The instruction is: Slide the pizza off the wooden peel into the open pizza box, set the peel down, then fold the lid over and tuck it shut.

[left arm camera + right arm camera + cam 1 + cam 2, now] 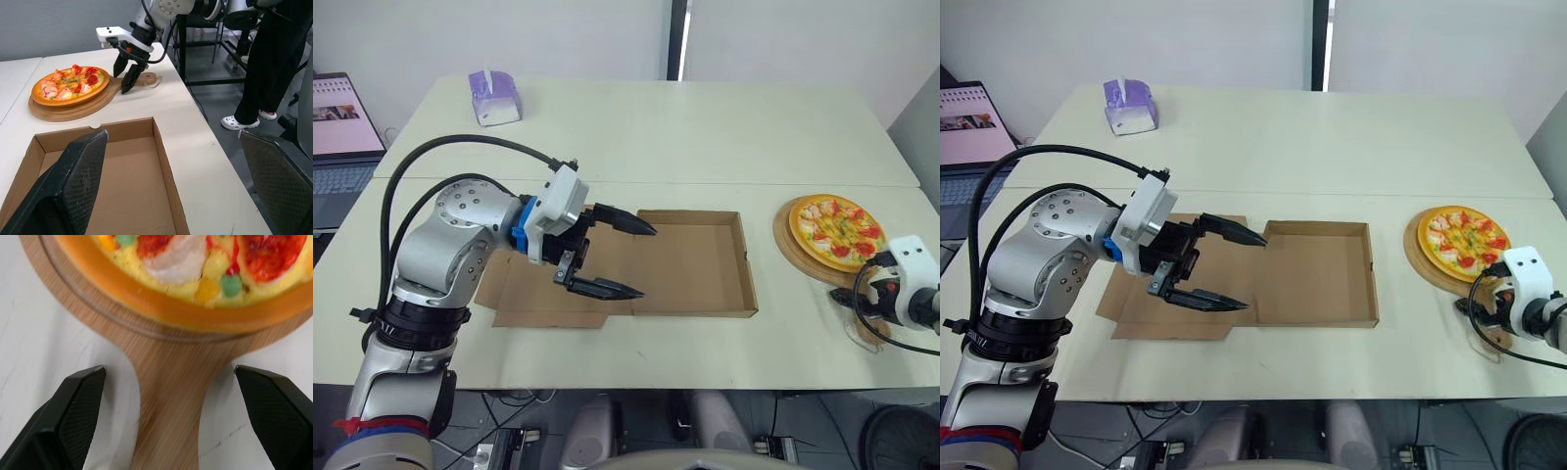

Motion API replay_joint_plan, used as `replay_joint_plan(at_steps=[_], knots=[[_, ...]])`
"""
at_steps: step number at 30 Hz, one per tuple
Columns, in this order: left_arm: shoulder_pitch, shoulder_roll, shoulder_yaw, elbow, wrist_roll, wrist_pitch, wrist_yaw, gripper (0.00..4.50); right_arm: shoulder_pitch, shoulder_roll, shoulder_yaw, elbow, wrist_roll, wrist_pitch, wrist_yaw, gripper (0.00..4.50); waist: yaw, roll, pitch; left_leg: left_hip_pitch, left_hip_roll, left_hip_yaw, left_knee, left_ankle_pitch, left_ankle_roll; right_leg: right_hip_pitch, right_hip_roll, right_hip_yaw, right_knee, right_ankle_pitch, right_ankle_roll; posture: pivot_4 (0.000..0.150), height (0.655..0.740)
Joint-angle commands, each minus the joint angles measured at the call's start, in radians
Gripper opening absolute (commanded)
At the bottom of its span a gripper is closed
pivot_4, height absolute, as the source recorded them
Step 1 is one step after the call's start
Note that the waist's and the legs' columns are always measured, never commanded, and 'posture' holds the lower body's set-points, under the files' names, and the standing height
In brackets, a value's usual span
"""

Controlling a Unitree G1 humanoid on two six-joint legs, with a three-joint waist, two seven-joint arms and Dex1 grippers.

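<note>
A pizza (840, 228) with an orange crust lies on a round wooden peel (791, 251) at the right of the table. The open cardboard pizza box (690, 262) sits mid-table, its lid (524, 286) lying flat to the left. My left gripper (648, 262) hovers open over the box's left end, with nothing between its fingers. My right gripper (168, 369) is open at the peel's handle (168, 401), one finger on each side of it, not closed on the wood.
A purple tissue box (494, 98) stands at the back left and a laptop (337, 137) sits off the table's left side. A person's dark trouser legs (274, 58) are beside the table's front edge, near a chair (286, 171).
</note>
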Motion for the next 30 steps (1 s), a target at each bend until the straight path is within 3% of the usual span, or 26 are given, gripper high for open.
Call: replay_joint_plan(at_steps=[1,3,8,10,20,30], knots=[[-0.016,0.010,0.020,-0.021,-0.011,0.003,0.010,4.50,-0.016,0.014,0.017,0.047,-0.004,0.010,-0.005,4.13,0.000,-0.002,-0.001,0.000,0.000,0.000,0.000,0.000,0.000,0.000,0.000,0.000,0.000,0.000,0.000,0.150,0.7192],[-0.023,0.010,0.016,-0.015,-0.006,0.004,0.014,4.50,-0.025,0.030,0.007,0.060,0.001,0.029,-0.016,3.64,0.000,-0.004,-0.003,0.000,0.000,0.000,0.000,0.000,0.000,0.000,0.000,0.000,0.000,0.000,0.000,0.150,0.7192],[-0.030,0.010,0.013,-0.002,0.001,-0.001,0.021,4.50,-0.013,0.060,-0.014,0.050,0.009,0.057,-0.024,1.94,0.000,-0.011,-0.007,0.000,0.000,-0.001,0.000,0.000,0.000,0.001,0.000,0.000,0.000,0.000,0.000,0.150,0.7192],[-0.033,0.009,0.013,0.005,0.006,-0.006,0.023,4.50,-0.004,0.075,-0.021,0.038,0.005,0.045,-0.030,1.53,0.000,-0.013,-0.008,0.000,0.001,-0.001,0.000,0.000,0.000,0.001,0.000,0.000,0.000,0.000,0.000,0.150,0.7192],[-0.051,0.008,0.025,0.051,0.031,-0.018,0.046,4.50,0.003,0.144,-0.109,-0.037,-0.017,-0.190,-0.070,1.53,-0.023,-0.012,-0.008,0.001,0.001,0.000,0.000,0.000,0.000,0.001,0.000,0.001,0.000,0.000,0.000,0.150,0.7192],[-0.043,0.055,0.070,0.102,0.061,-0.036,0.075,4.50,-0.085,0.046,-0.155,-0.132,0.041,-0.231,0.000,1.53,-0.020,0.004,0.002,-0.003,0.000,0.000,-0.001,0.000,0.000,-0.007,-0.001,0.002,0.001,0.000,0.000,0.150,0.7192]])
